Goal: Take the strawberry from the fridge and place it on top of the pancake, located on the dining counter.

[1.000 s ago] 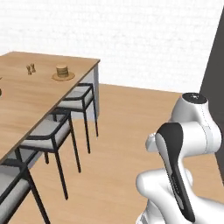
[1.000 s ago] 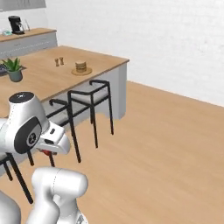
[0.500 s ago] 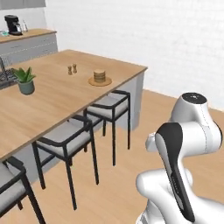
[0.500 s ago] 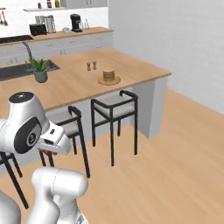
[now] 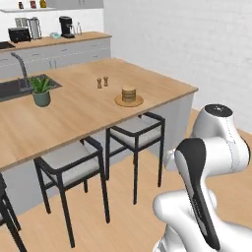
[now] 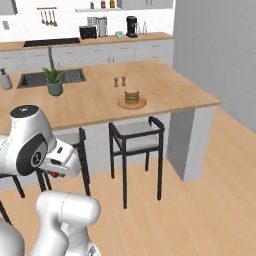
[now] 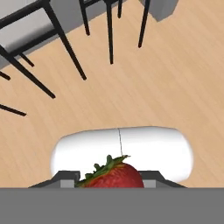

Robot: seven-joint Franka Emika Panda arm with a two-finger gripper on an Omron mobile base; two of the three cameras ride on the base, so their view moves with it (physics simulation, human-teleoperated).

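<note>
Two dark finger tips of the pincer [image 7: 113, 183] sit low in the hand view with the strawberry [image 7: 113, 176] clamped between them, its green leafy cap pointing up and its red body filling the gap, so the pincer is narrow and holding the fruit. Beyond it lie the light wooden floor [image 7: 175, 78] and the black legs of a stool [image 7: 65, 43].

From the left base view, the dining desk [image 5: 74, 113] runs across the scene with its light-wood top on a grey base. The pancake [image 5: 129, 93], a short stack of tan discs, stands on a round wooden plate [image 5: 129, 101] near the desk's front edge, toward the end nearest the arm. Just behind it, a little to the left, stand two small shakers [image 5: 102, 82], close together. Farther left a potted plant [image 5: 41, 92] sits beside a dark sink [image 5: 15, 88] set into the top. Black-framed stools [image 5: 135, 133] with grey seats are tucked under the front edge, one directly below the pancake.

From the right base view, the pancake [image 6: 132, 95] sits on its plate [image 6: 132, 103] above a stool [image 6: 137, 142], well apart from the folded arm. A wall counter [image 6: 100, 47] at the back carries a coffee machine [image 6: 131, 26] and a toaster [image 6: 88, 32].
</note>
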